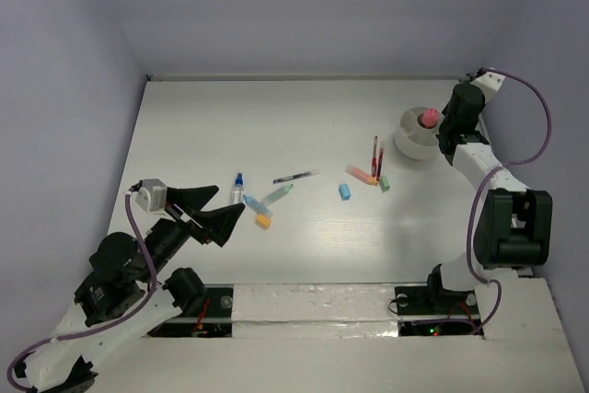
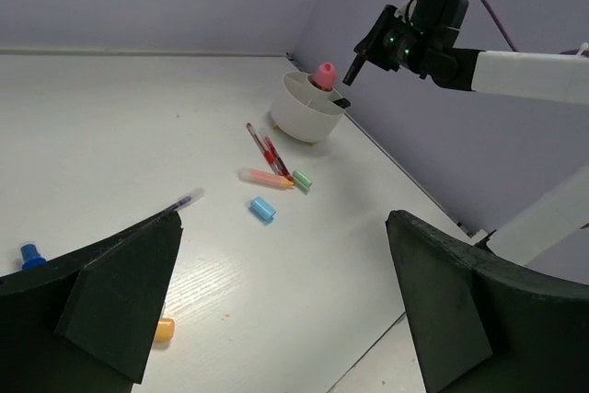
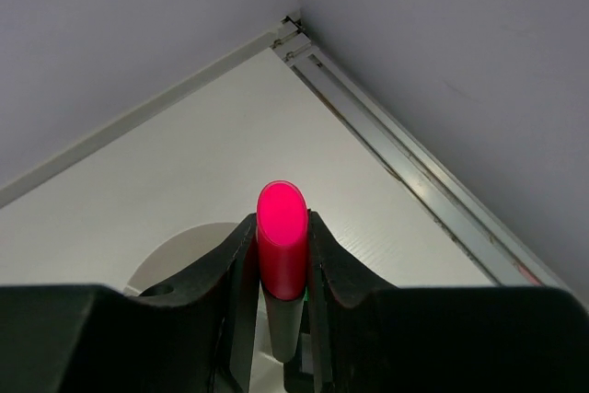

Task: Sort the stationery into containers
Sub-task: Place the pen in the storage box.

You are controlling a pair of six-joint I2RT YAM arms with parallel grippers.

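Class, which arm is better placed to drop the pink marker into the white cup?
Right: its hand grips the pink marker just to the right of the white cup; the left hand is open, far off.

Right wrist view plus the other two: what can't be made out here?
1. Right wrist: the pink marker has its lower end hidden between the fingers of the right gripper; the white cup is mostly behind them.
2. Top external: the cup's interior is too small to read, and the right gripper overlaps its rim.
3. Left wrist: the blue-capped bottle and the orange item are partly hidden by a finger of the left gripper.
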